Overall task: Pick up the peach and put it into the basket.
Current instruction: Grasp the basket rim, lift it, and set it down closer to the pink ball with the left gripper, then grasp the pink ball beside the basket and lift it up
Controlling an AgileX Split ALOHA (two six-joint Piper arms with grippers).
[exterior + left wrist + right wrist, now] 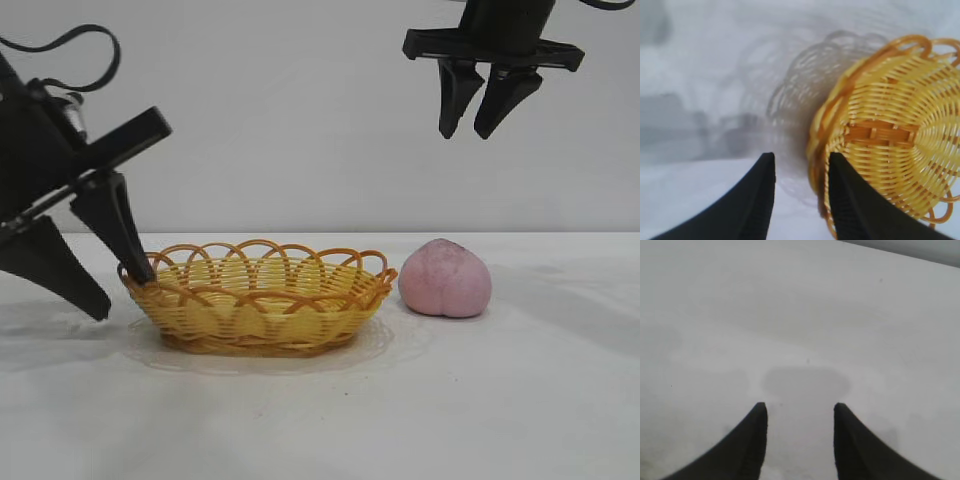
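Note:
The dusty pink peach [445,278] sits on the white table just right of the yellow wicker basket [262,312], close to its rim but outside it. The basket is empty. My left gripper [122,295] is open at the basket's left end, low to the table. One finger rests at the rim and the other is outside it. The left wrist view shows the gripper [802,157] with the basket's rim [816,131] near the gap. My right gripper [466,133] hangs open and empty high above the peach. Its wrist view [800,406] shows only bare table.
The white table [520,400] spreads around the basket and peach, with a plain pale wall behind. The left arm's body fills the left edge of the exterior view.

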